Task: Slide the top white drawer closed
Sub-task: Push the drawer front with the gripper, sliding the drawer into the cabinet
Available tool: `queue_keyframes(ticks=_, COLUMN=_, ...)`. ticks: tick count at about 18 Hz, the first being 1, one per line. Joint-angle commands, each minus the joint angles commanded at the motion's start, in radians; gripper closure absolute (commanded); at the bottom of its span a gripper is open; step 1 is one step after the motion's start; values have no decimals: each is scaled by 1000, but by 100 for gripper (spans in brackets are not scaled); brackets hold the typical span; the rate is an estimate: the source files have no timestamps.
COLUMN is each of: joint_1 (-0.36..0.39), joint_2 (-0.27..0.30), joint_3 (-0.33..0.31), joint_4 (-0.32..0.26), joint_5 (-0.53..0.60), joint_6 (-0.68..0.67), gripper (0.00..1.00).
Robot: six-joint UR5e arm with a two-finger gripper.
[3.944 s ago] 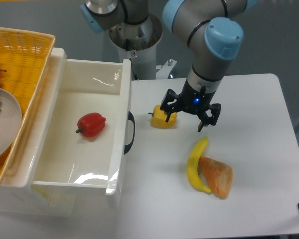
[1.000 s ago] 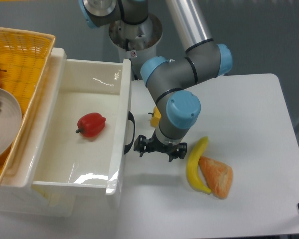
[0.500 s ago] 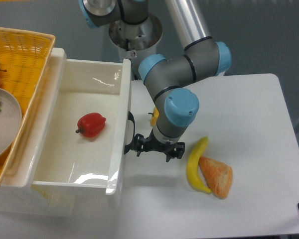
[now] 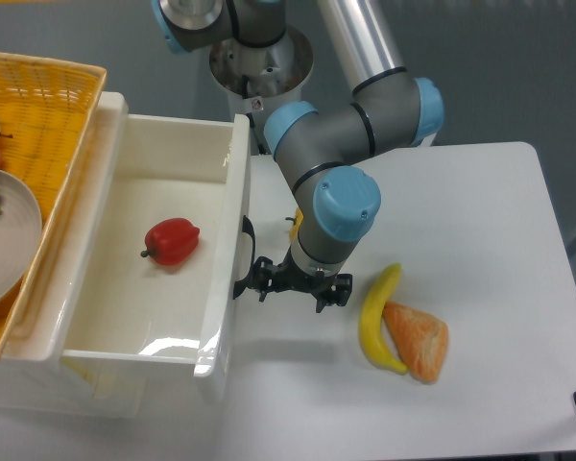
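White desk; top white drawer open. Hand spread, empty, leading finger against black handle. Pushing step underway; next: drive left.

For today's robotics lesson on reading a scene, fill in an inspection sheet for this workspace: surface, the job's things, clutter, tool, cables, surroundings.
Surface: white table, bare on its right side.
Job's things: top white drawer open; a red pepper lies inside; its black handle faces the tool.
Clutter: banana touching an orange wedge-shaped piece; a yellow item mostly hidden behind the arm.
Tool: tool low at the drawer front beside the handle; it is open.
Cables: nothing seen.
Surroundings: yellow wicker basket at left holding a plate; robot base behind the table.
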Motion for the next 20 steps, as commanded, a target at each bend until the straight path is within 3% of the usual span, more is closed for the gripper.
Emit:
queue_keyframes(ticks=6, joint_1=-14, joint_2=20, joint_3=0, joint_4=-26, joint_5=0, joint_6=-2, gripper=0)
queue_keyframes(ticks=20, joint_1=-67, joint_2=32, joint_3=2, joint_4=-26, joint_5=0, joint_6=-14, gripper=0)
